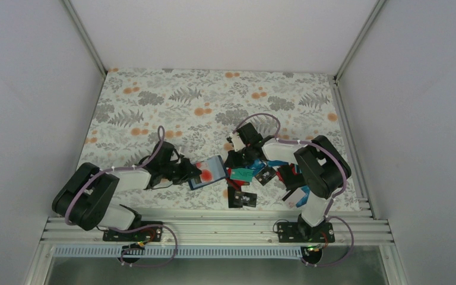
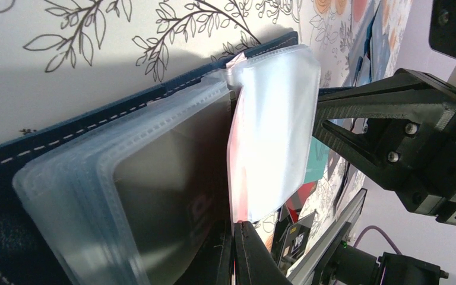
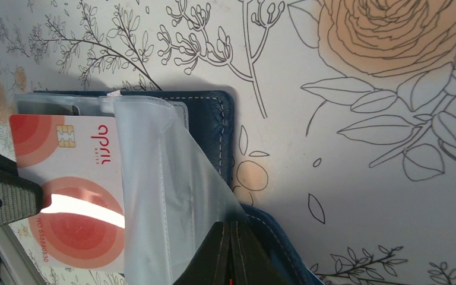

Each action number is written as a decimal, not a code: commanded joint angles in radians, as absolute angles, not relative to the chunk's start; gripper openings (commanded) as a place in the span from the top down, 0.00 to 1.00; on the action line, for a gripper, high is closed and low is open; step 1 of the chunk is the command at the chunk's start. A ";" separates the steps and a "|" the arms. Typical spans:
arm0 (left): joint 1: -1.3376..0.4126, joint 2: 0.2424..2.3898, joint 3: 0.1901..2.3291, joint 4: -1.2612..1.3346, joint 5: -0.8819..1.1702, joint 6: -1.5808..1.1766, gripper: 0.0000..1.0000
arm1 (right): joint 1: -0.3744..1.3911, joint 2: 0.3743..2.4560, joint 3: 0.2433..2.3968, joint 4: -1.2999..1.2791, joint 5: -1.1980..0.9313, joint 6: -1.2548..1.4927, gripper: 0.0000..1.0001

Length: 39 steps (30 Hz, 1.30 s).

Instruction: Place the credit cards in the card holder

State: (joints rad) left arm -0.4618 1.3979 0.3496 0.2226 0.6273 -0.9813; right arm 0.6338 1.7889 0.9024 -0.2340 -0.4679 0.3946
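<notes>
Right gripper [image 3: 230,237]: jaws fully closed, pinching the free corner of one clear sleeve [image 3: 166,196] of the card holder [image 3: 211,116]. The sleeve is pulled up and away from the rest, and still joined at the holder's spine.

Left gripper [image 2: 238,237]: jaws closed on the edge of the white-pink card. One finger pad [image 3: 3,199] lies over the edge of the white-pink card [image 3: 74,172].

White-pink card: red circles, chip, printed logo. It is held face up over the open holder, with one long edge tucked under the lifted sleeve and most of its face uncovered.

Card holder: navy with white stitching, lying open between the two grippers at the middle of the table. Its spine runs across its middle, from the far side to the near side. In the left wrist view the remaining stack of clear sleeves [image 2: 124,178] lies flat against the cover, and the lifted sleeve stands apart from it.

Credit cards [image 1: 250,175]: the others lie loose on the floral tablecloth [image 1: 214,101], beside and under the right arm. A teal card [image 1: 241,173] is just beside the holder, and a black one [image 1: 241,199] lies nearer the arm bases. Blue and red ones are further right, partly hidden by the arm.
</notes>
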 commanded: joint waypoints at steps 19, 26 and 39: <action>-0.433 1.359 0.272 0.291 0.632 -1.077 0.98 | 0.652 1.837 0.856 -0.302 -0.419 0.379 0.96; -0.433 1.455 0.270 0.361 0.643 -1.089 0.98 | 0.654 1.830 0.858 -0.307 -0.414 0.381 0.96; -0.434 1.519 0.299 0.411 0.653 -1.090 0.98 | 0.655 1.832 0.859 -0.316 -0.414 0.376 0.96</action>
State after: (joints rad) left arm -0.4377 1.4887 0.2901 0.4198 0.6853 -1.0885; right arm 0.6346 1.7882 0.8978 -0.2245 -0.4717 0.3943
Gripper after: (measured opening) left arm 0.026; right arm 0.042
